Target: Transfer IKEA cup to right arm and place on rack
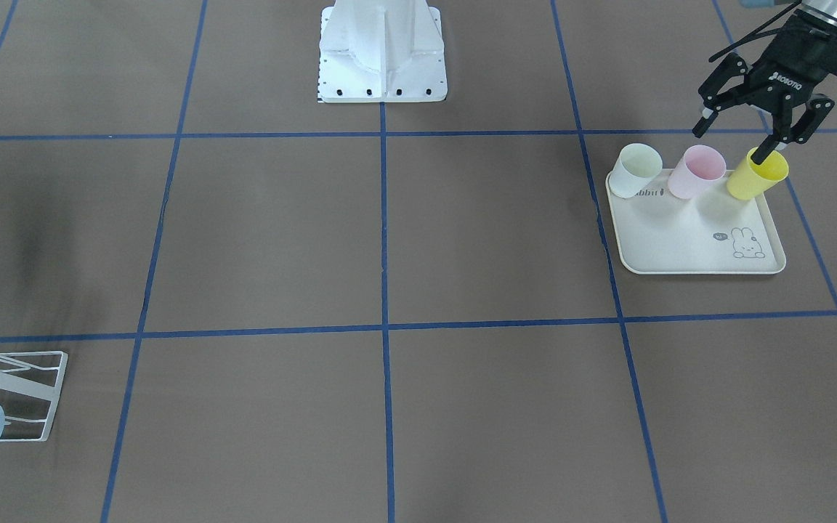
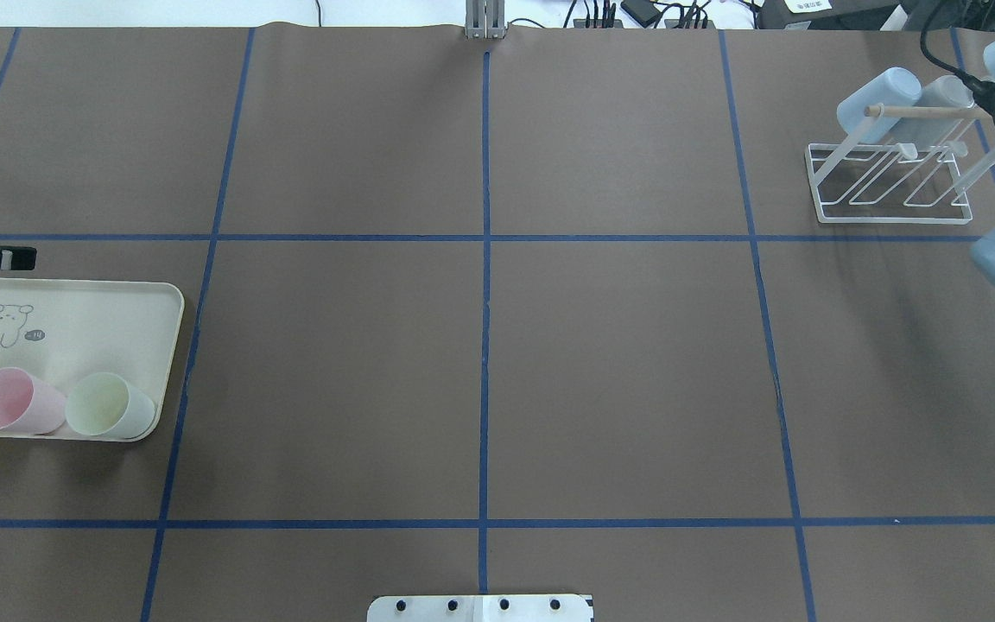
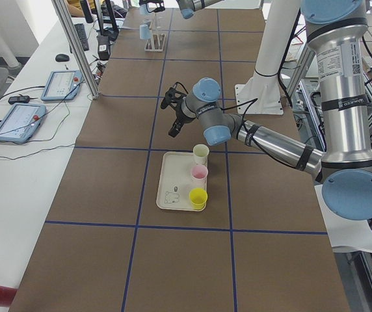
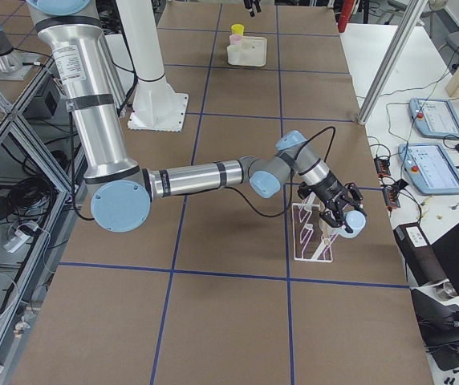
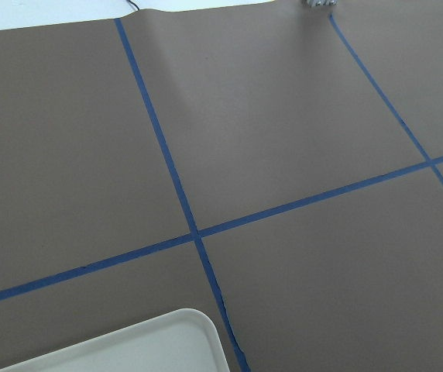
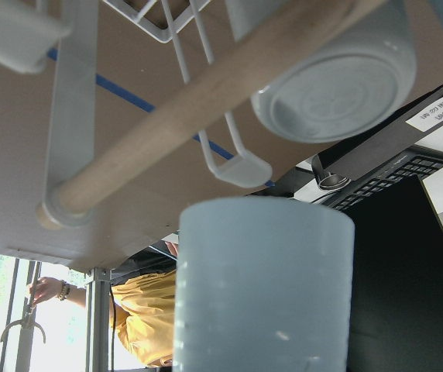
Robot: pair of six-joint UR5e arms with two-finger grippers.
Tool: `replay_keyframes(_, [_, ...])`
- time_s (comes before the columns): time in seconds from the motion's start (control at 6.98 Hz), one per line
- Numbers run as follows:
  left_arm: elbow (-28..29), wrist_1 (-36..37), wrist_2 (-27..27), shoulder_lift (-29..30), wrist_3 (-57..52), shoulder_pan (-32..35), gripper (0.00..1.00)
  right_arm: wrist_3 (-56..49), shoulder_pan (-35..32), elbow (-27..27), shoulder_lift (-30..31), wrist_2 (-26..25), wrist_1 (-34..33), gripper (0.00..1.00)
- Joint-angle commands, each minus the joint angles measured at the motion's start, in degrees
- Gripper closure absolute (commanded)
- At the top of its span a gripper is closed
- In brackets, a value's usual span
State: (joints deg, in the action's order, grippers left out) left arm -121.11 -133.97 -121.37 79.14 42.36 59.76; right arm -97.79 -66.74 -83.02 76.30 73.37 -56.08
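Cup (image 6: 260, 287) looks light, stiff, slick, we judge; grip wall near rim. Right gripper (image 4: 343, 218) pinches it beside rack (image 6: 206, 101); left gripper (image 1: 729, 144) spread.

The pale blue cup (image 6: 260, 287) I hold looks smooth, matt plastic; the rack (image 6: 70, 108) is smooth white wire, its rod (image 6: 206, 105) bare wood.
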Motion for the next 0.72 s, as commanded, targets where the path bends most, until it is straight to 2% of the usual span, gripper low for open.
replay_keyframes(0.0, [0.0, -0.1, 0.0, 0.0, 0.0, 0.0, 0.00, 0.0, 0.3, 3.4, 0.1, -1.3, 3.7, 1.00])
replay_keyframes(0.14, [-0.1, -0.1, 0.0, 0.1, 0.0, 0.0, 0.00, 0.0, 0.4, 5.0, 0.0, -1.4, 5.8, 1.00])
replay_keyframes(0.57, [0.1, -0.1, 0.0, 0.1, 0.0, 0.0, 0.00, 0.7, 2.0, 5.1, -0.1, -3.0, 6.2, 1.00])
